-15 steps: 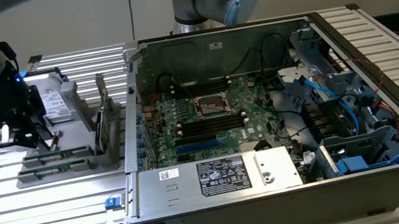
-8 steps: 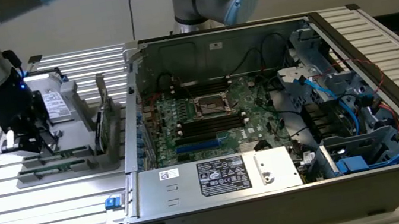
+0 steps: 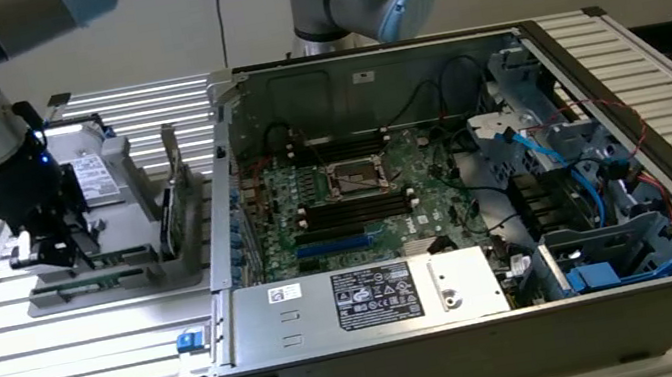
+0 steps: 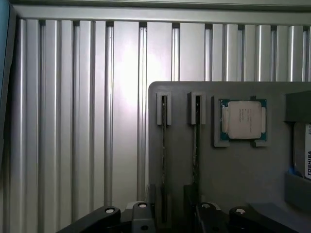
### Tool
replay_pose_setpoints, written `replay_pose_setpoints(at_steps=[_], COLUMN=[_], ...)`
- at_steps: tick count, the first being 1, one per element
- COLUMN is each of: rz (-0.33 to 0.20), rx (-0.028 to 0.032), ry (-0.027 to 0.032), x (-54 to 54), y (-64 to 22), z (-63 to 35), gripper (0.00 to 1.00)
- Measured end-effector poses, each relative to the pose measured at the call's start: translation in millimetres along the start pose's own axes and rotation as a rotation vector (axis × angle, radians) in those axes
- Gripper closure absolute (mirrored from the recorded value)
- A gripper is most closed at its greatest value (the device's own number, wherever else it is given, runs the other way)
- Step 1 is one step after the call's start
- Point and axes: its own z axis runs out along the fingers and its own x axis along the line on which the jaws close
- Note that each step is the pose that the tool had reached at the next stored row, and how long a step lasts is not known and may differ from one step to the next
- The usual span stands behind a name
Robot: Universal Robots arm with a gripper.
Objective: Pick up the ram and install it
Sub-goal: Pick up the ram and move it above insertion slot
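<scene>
at the exterior view's left, black two-finger gripper point(image 3: 49, 249) low over grey plastic parts tray point(image 3: 122, 286), fingers part open, gripping nothing. upright, edge-on in a tray slot, seemingly the thin dark ram stick point(image 4: 164, 141); beside it, square silver processor point(image 4: 242, 120). at the exterior view's right, open black computer case point(image 3: 470, 349).

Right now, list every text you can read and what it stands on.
"TOSHIBA": on the drive label.
Processor lid: print cannot be read.
Power supply label: too small to read.
White sticker on the back wall of the case: too small to read.
</scene>
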Motion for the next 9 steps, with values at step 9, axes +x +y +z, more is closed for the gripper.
replay_pose_setpoints(at_steps=[9], rz=[0.0], rx=[0.0164], ry=[0.0023], x=[0.6], y=[3.8], z=[12.3], gripper=[0.64])
